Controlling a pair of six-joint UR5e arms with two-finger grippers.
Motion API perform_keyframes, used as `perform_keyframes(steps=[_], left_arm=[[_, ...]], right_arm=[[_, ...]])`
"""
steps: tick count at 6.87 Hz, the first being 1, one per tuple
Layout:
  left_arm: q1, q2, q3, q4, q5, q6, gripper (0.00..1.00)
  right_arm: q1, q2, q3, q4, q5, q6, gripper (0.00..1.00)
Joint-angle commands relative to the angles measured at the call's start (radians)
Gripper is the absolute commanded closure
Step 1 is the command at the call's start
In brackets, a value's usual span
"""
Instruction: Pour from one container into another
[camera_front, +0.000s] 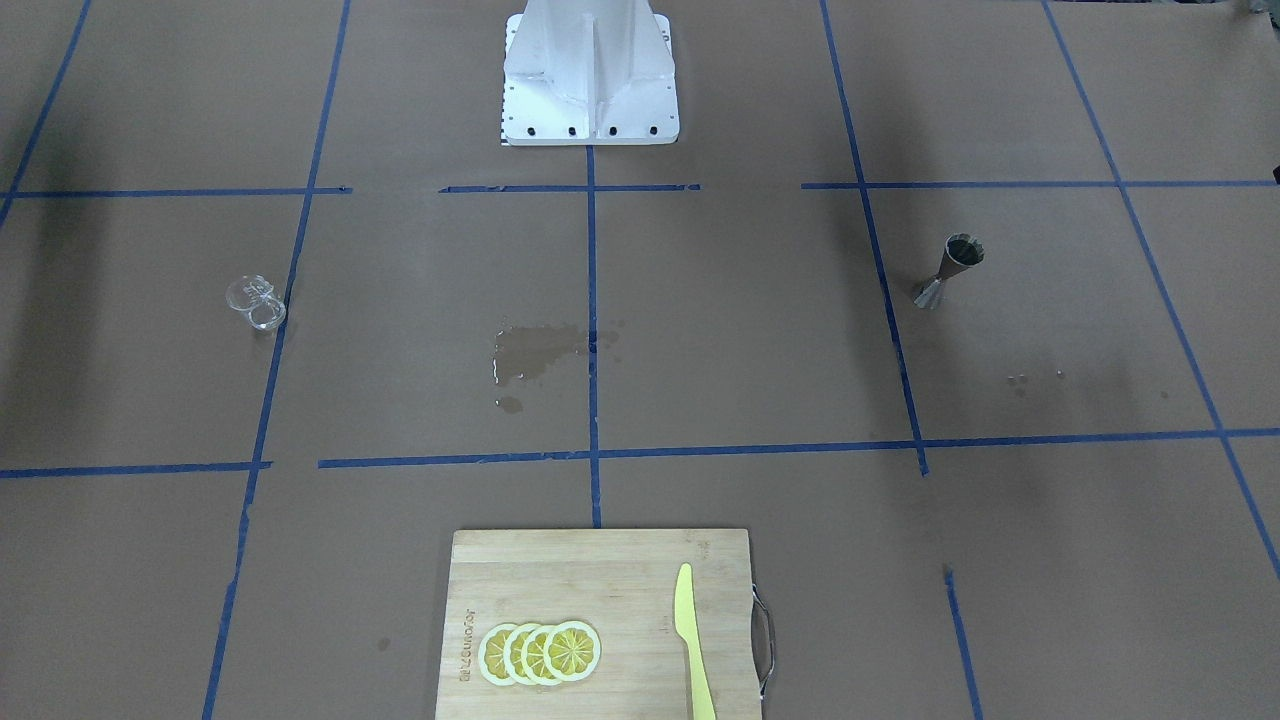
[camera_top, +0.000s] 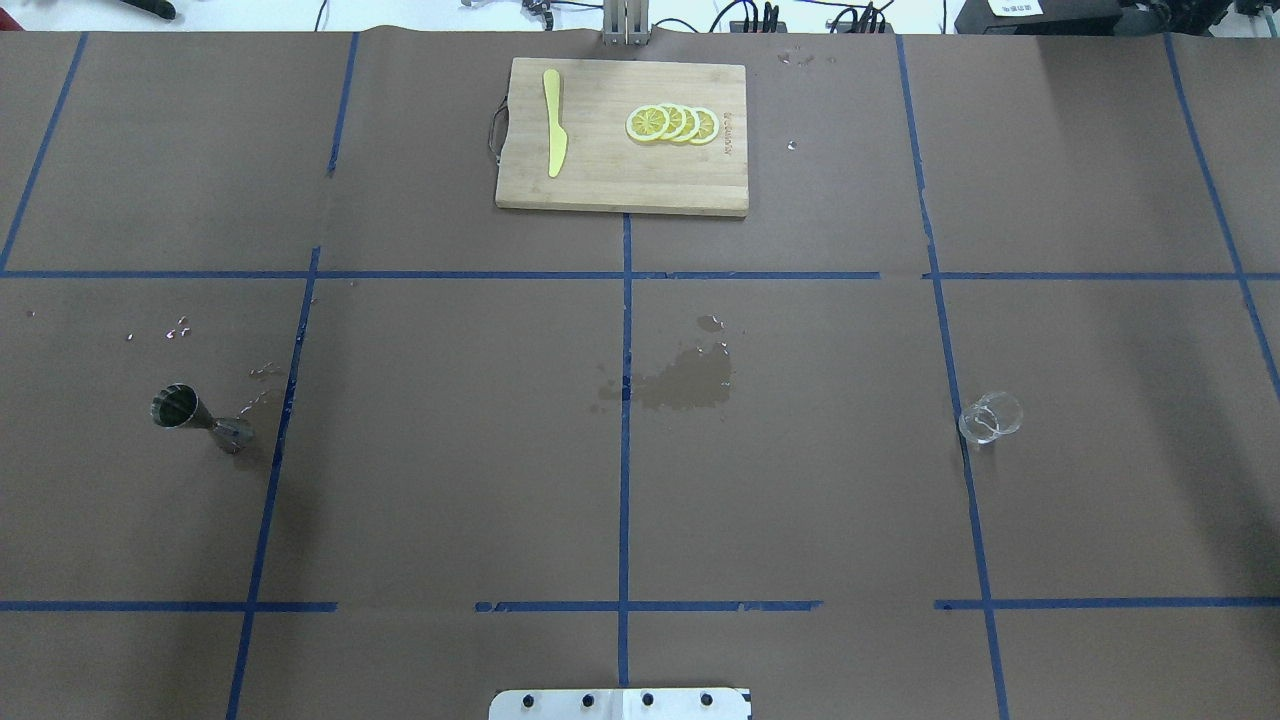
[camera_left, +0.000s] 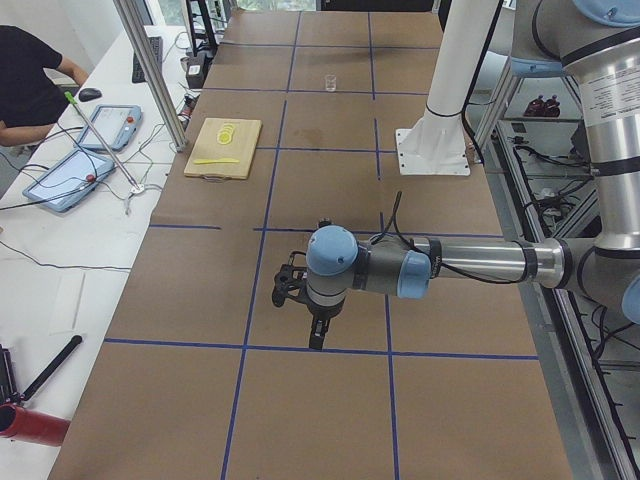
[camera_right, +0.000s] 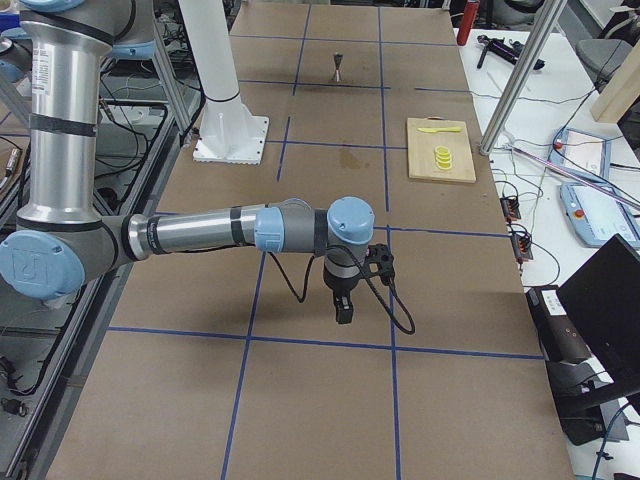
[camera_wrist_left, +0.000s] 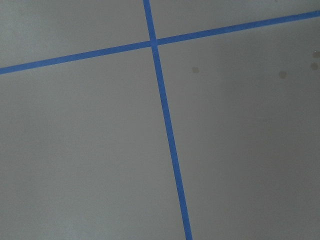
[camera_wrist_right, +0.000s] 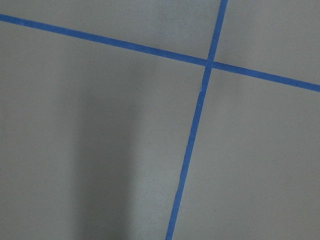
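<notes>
The small clear glass cup (camera_front: 257, 303) stands upright on the brown paper, at the right in the overhead view (camera_top: 990, 417). The metal hourglass jigger (camera_front: 950, 270) stands upright at the overhead view's left (camera_top: 200, 415). Neither is touched by an arm. My left gripper (camera_left: 315, 335) hangs over the table's near end in the exterior left view, far from the jigger. My right gripper (camera_right: 343, 310) hangs likewise in the exterior right view, far from the cup (camera_left: 329, 83). Open or shut, I cannot tell for either. Both wrist views show only paper and blue tape.
A wooden cutting board (camera_top: 620, 180) with lemon slices (camera_top: 673, 124) and a yellow knife (camera_top: 554, 135) lies at the far middle. A wet patch (camera_top: 685, 385) darkens the paper at the centre. The robot's white base plate (camera_front: 590, 130) sits at the table's edge. A person (camera_left: 30, 85) sits at a side desk.
</notes>
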Motion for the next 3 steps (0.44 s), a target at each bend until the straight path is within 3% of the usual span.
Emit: perform_keyframes(steps=[1,3], left_arm=[[0.003,-0.003,0.002,-0.003,0.000,-0.003,0.00],[0.004,-0.014,0.002,0.001,0.002,-0.004,0.00]], right_arm=[[0.000,-0.001,-0.002,-0.001,0.001,0.001,0.00],[0.000,-0.013,0.000,0.000,0.004,0.000,0.00]])
